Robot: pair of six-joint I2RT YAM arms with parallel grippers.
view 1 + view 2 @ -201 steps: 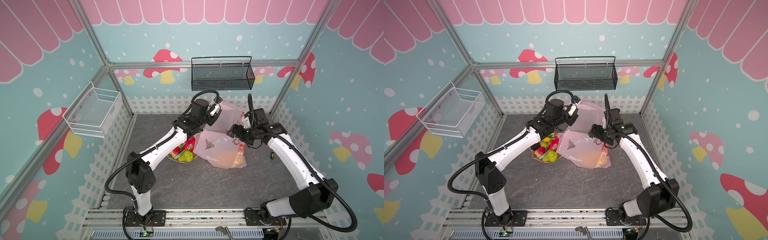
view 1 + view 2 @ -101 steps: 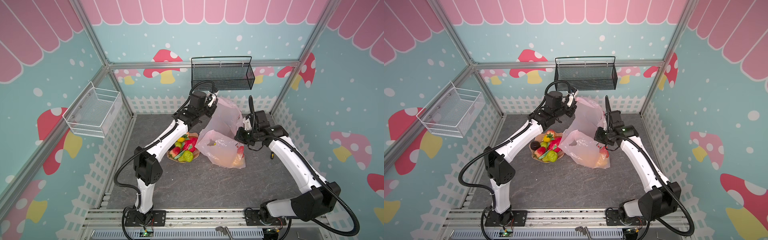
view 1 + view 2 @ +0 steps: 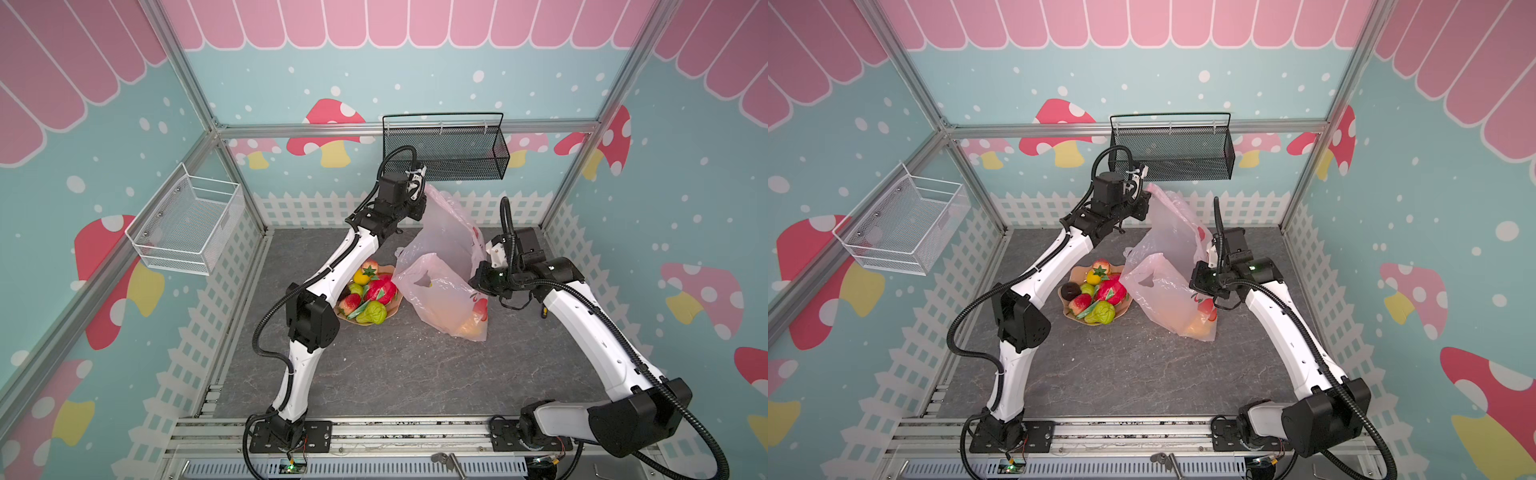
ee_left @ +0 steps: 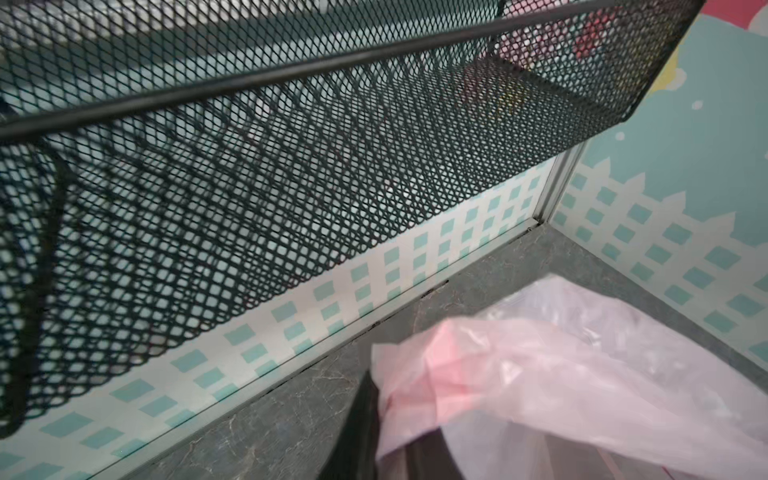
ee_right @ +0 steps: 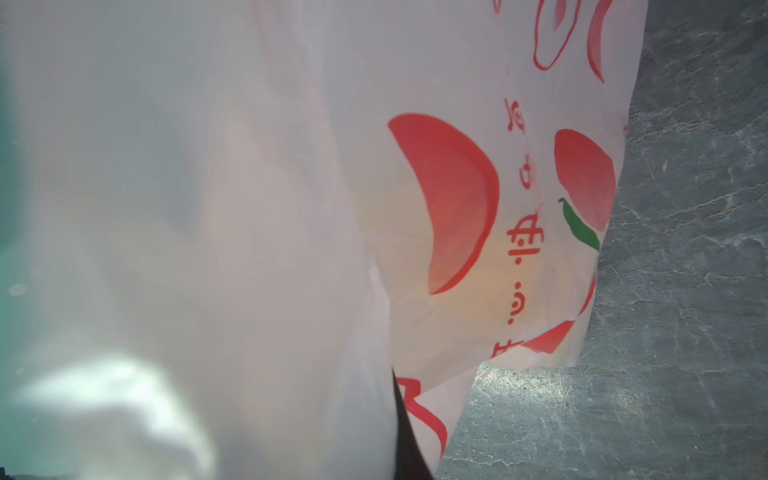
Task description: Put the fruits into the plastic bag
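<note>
The pale pink plastic bag (image 3: pixel 444 232) stands on the grey floor. Its top is pulled up to my left gripper (image 3: pixel 420 195), high at the back under the black basket. In the left wrist view the bag's film (image 4: pixel 561 374) lies between dark fingers (image 4: pixel 365 424). My right gripper (image 3: pixel 478 279) is shut on the bag's right edge; the printed film (image 5: pixel 457 208) fills the right wrist view. An orange fruit (image 3: pixel 469 326) shows through the bag's bottom. Several fruits lie in the tan dish (image 3: pixel 392 309): red dragon fruit (image 3: pixel 380 291), pear (image 3: pixel 374 311), dark brown one (image 3: pixel 1070 291).
A black mesh basket (image 3: pixel 444 151) hangs on the back wall just above my left gripper. A white wire basket (image 3: pixel 187 224) hangs on the left wall. The left arm's elbow (image 3: pixel 309 316) stands right beside the dish. Walls close in the grey floor (image 3: pixel 395 374).
My left arm has swung back, pulling the bag's top along and uncovering the dish. My right gripper has shut on the bag's right edge.
</note>
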